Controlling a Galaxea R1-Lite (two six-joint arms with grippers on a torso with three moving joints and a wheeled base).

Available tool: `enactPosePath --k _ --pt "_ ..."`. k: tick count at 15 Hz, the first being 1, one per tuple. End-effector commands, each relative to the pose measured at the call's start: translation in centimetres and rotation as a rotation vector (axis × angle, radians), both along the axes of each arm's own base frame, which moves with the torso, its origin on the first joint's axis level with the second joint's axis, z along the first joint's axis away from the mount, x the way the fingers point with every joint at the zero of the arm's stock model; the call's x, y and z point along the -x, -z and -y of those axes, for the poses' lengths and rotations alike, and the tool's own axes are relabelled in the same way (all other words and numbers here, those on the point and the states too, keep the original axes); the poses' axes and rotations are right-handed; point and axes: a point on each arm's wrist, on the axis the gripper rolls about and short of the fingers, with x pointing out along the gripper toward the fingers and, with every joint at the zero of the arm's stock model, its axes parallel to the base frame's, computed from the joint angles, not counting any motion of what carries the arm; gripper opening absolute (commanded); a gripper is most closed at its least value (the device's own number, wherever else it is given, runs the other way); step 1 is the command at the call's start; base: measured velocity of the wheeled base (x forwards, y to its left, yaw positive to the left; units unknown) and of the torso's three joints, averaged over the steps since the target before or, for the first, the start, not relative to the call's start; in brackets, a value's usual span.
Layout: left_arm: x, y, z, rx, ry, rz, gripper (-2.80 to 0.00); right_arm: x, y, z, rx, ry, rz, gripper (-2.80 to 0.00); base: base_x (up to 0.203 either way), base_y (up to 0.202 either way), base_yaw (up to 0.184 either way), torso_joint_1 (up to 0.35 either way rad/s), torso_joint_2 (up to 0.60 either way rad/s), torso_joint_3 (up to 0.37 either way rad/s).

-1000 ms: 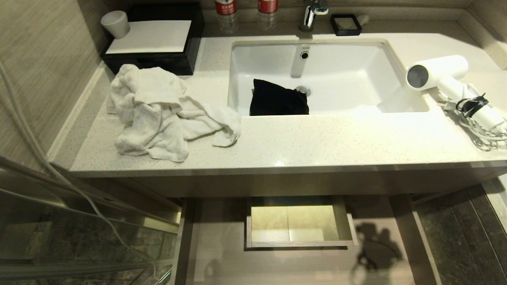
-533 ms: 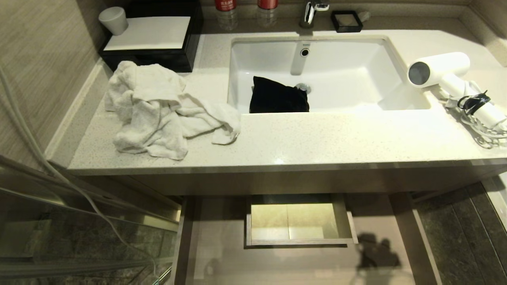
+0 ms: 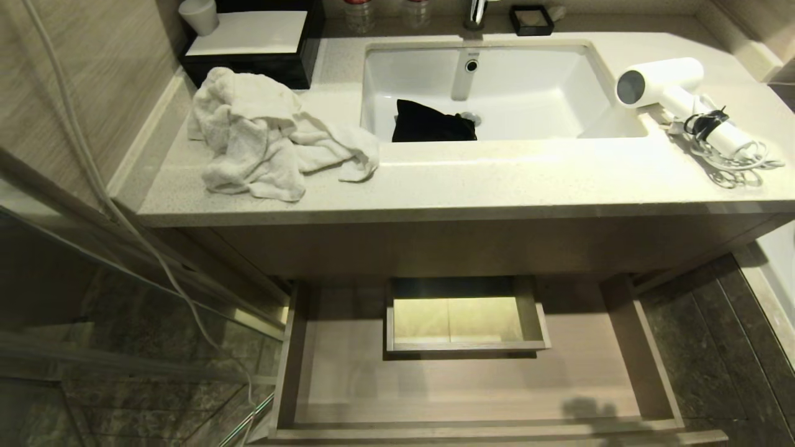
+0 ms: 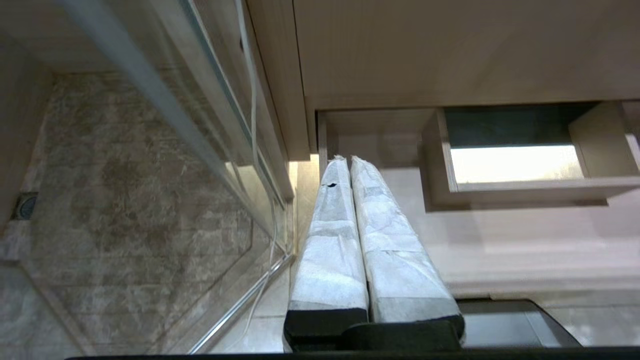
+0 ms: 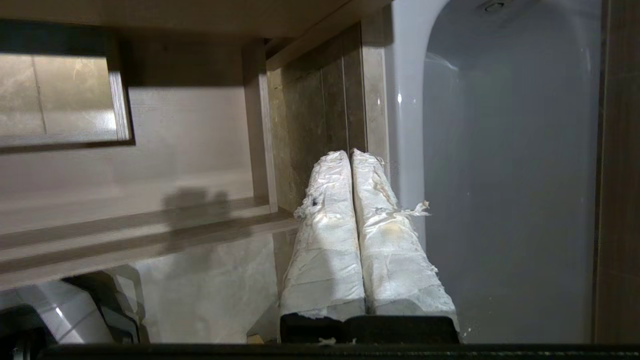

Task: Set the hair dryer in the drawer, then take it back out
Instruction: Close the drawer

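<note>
The white hair dryer (image 3: 664, 84) lies on the counter to the right of the sink, grey round end toward the basin, its coiled cord (image 3: 733, 158) strapped beside the handle. Below the counter the light wood drawer (image 3: 472, 388) stands pulled out and holds nothing, with a boxed cutout (image 3: 466, 320) at its back. Neither gripper shows in the head view. My left gripper (image 4: 348, 159) is shut and empty, low beside the drawer's (image 4: 500, 240) left end. My right gripper (image 5: 350, 152) is shut and empty, by the drawer's (image 5: 190, 130) right front corner.
A crumpled white towel (image 3: 261, 133) lies on the counter's left side, behind it a black box (image 3: 248, 46) with a white cup. A black cloth (image 3: 433, 122) sits in the sink (image 3: 528, 68). A glass panel (image 3: 93, 310) stands left; a white tub (image 5: 500, 175) stands right.
The whole head view has shifted: the counter sits higher and farther in the picture and the drawer shows down to its front edge. The things themselves have not moved.
</note>
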Motion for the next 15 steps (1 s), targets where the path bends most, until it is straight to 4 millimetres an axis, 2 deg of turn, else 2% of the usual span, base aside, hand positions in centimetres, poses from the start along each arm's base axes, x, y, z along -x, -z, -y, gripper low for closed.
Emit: enactPosePath --k 1,10,15 --pt "0.0 0.0 0.0 0.000 0.000 0.000 -2.80 0.0 0.5 0.0 -0.004 0.001 -0.016 -2.80 0.000 0.000 0.000 -0.306 0.03 -0.251" --pt "0.0 0.0 0.0 0.000 0.000 -0.001 -2.80 -1.4 0.7 0.6 -0.004 0.017 -0.013 -2.80 0.000 0.000 0.000 -0.255 -0.02 -0.281" --pt "0.0 0.0 0.0 0.000 0.000 -0.001 -2.80 -1.6 1.6 0.8 0.015 0.048 0.008 -2.80 0.000 0.000 0.000 -0.221 0.29 0.066"
